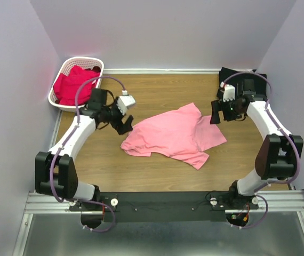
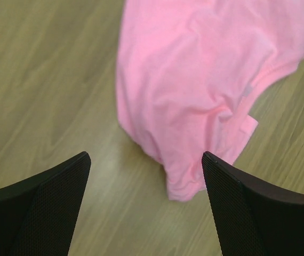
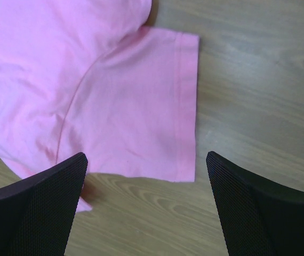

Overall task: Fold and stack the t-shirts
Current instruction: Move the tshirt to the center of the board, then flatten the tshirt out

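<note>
Closed in by pale walls [image 1: 157, 32] to the left, far side and right of the wooden table [image 1: 157, 93]; open bare wood along the far edge, between the white basket [image 1: 60, 74] in the far-left corner and a black cloth [image 1: 228, 72] in the far-right corner, too hidden behind the right arm to tell more; more bare wood along the near edge, just ahead of the black rail [image 1: 162, 200] bearing both arm bases; free wood also on the left and right flanks, under the two arms.

Mid-table, well apart from every edge: the pink t-shirt [image 1: 170, 136], spread loosely, rumpled, not folded; one sleeve [image 3: 141, 101] flat toward the right, with a straight stitched hem; the left end bunched into soft folds, with a small corner turned out on the wood.

Heaped in the basket: magenta-red t-shirts [image 1: 72, 82].

Near the shirt's left end, above the wood: the left gripper [image 1: 124, 125], jaws wide, holding nothing.

Near the sleeve, above the table: the right gripper [image 1: 216, 112], jaws wide too, nothing between them.
</note>
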`<state>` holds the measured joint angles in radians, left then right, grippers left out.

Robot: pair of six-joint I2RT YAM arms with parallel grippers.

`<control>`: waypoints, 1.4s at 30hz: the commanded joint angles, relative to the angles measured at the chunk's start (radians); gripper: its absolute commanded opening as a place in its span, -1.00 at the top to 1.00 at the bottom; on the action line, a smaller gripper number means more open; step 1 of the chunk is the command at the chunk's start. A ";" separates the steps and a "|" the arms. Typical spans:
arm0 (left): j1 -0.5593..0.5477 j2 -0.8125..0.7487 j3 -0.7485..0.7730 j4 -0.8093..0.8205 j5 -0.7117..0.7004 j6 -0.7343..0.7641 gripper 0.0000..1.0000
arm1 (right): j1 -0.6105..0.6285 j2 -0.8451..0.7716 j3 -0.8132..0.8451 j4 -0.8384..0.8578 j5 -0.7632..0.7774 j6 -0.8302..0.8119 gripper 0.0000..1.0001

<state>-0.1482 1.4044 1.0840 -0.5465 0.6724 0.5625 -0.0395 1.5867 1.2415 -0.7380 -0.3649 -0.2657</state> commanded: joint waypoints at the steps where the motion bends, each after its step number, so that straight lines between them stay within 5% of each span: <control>1: -0.092 -0.007 -0.111 0.051 -0.176 0.051 -0.84 | 0.012 0.039 -0.034 -0.092 0.058 -0.061 -0.99; 9: -0.341 -0.009 -0.223 0.175 -0.286 0.031 -0.78 | 0.021 0.203 -0.050 -0.055 0.122 -0.014 -0.67; 16: -0.366 0.129 -0.200 0.261 -0.444 0.014 -0.76 | 0.030 0.311 -0.030 -0.008 0.204 0.026 -0.54; 21: -0.366 0.220 -0.190 0.286 -0.510 0.007 -0.64 | 0.033 0.358 -0.036 0.000 0.227 0.022 -0.19; 25: -0.358 0.280 -0.170 0.280 -0.583 0.025 -0.17 | 0.033 0.364 -0.039 -0.006 0.187 0.020 0.49; 26: -0.344 0.295 -0.150 0.278 -0.602 0.034 0.12 | 0.032 0.355 -0.031 -0.006 0.179 0.032 0.99; 33: -0.205 0.330 0.132 0.183 -0.513 0.050 0.97 | 0.017 0.239 0.070 -0.014 0.089 0.086 0.99; 38: -0.090 0.416 0.372 0.089 -0.421 0.057 0.88 | 0.010 0.182 0.171 -0.044 -0.103 0.115 0.99; 40: -0.070 0.450 0.460 0.037 -0.371 0.080 0.30 | 0.010 0.151 0.180 -0.066 -0.205 0.115 0.99; 42: -0.068 0.415 0.487 0.013 -0.305 0.102 0.07 | 0.010 0.131 0.161 -0.075 -0.271 0.125 0.99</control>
<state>-0.2283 1.8275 1.5120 -0.4213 0.2333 0.6201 -0.0216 1.7779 1.3983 -0.7715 -0.4370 -0.1680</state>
